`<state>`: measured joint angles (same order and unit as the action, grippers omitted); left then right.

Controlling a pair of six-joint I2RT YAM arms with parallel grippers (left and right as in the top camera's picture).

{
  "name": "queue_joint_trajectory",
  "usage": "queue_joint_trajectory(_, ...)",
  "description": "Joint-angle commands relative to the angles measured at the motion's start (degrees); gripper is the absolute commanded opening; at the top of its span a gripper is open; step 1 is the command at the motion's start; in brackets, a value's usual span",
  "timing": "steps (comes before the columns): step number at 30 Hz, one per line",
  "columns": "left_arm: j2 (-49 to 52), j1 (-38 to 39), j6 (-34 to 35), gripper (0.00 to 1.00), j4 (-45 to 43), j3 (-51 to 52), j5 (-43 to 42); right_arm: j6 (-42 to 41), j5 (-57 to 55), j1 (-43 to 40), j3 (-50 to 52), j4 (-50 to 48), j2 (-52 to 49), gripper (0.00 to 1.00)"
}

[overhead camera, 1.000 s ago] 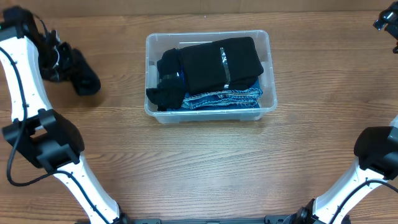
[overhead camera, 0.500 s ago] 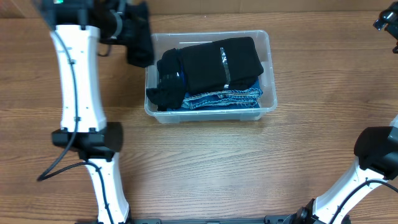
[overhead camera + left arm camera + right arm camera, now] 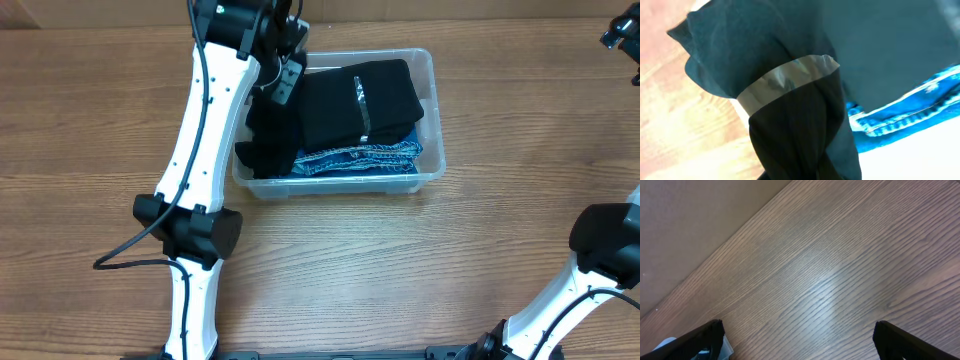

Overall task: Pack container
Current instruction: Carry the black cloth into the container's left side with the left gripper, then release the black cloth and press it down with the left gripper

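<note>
The container [image 3: 436, 150] is set toward the back of the table [image 3: 400, 270]. Inside, a folded garment [image 3: 370, 95] is laid on jeans [image 3: 360, 160], with a bundle [image 3: 262, 145] at the left end.

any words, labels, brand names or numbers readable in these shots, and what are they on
No text can be read in any view.
Grey stripe on the black garment in the container: plain, no lettering.
Grey band on the dark cloth in the left wrist view: blank too.
Jeans: no tag or brand patch shows.
Container: no label in view.
</note>
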<state>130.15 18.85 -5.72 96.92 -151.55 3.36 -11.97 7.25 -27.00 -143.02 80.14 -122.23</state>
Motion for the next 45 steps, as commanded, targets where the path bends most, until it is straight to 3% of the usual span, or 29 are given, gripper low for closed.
queue_joint_trajectory(1,-0.9,-0.5,3.4,0.04,-0.1,2.6,1.5,0.0,0.2,-0.2,-0.2,-0.3,0.4,1.00)
queue_joint_trajectory(9,-0.9,-0.5,4.6,0.04,-0.1,9.7,0.9,0.0,0.2,-0.2,-0.2,-0.3,0.4,1.00)
queue_joint_trajectory(10,-0.9,-0.5,4.6,0.09,-0.1,10.6,0.8,0.0,0.1,-0.2,-0.2,-0.3,0.4,1.00)
queue_joint_trajectory(12,-0.9,-0.5,4.6,0.47,-0.1,11.6,0.0,0.0,0.2,-0.2,-0.2,-0.3,0.4,1.00)
queue_joint_trajectory(14,-0.9,-0.4,4.5,0.64,-0.1,11.6,-0.4,0.0,0.2,-0.2,-0.2,-0.3,0.4,1.00)
queue_joint_trajectory(18,-0.9,-0.4,3.1,0.76,-0.1,8.3,-0.4,0.0,0.1,-0.2,-0.2,-0.3,0.4,1.00)
queue_joint_trajectory(21,-1.2,-0.4,3.0,0.77,-0.1,2.3,-0.5,0.0,0.2,-0.2,-0.2,-0.3,0.4,1.00)
queue_joint_trajectory(23,-1.5,-0.3,3.0,0.75,-0.2,-1.1,-2.1,0.0,0.2,-0.2,-0.2,-0.3,0.4,1.00)
queue_joint_trajectory(25,-1.5,-0.3,2.9,0.63,-1.2,-3.1,-5.0,0.0,0.2,-0.2,-0.2,-0.3,0.4,1.00)
queue_joint_trajectory(27,-1.2,-0.1,2.9,0.38,-1.5,-2.9,-5.1,0.0,0.2,-0.2,-0.2,-0.3,0.4,1.00)
queue_joint_trajectory(28,-0.9,0.0,3.0,0.13,-1.7,-2.1,-5.1,0.0,0.2,-0.2,-0.2,-0.3,0.4,1.00)
queue_joint_trajectory(29,-0.9,0.0,3.2,0.04,-2.1,-1.3,-4.7,0.0,0.2,-0.2,-0.2,-0.3,0.4,1.00)
queue_joint_trajectory(37,-0.8,-0.2,7.3,0.04,-9.2,8.7,-0.3,0.0,0.2,-0.2,-0.2,-0.3,0.4,1.00)
queue_joint_trajectory(45,-0.8,-0.3,10.1,0.04,-21.2,25.8,4.8,0.0,0.2,-0.2,-0.2,-0.3,0.4,1.00)
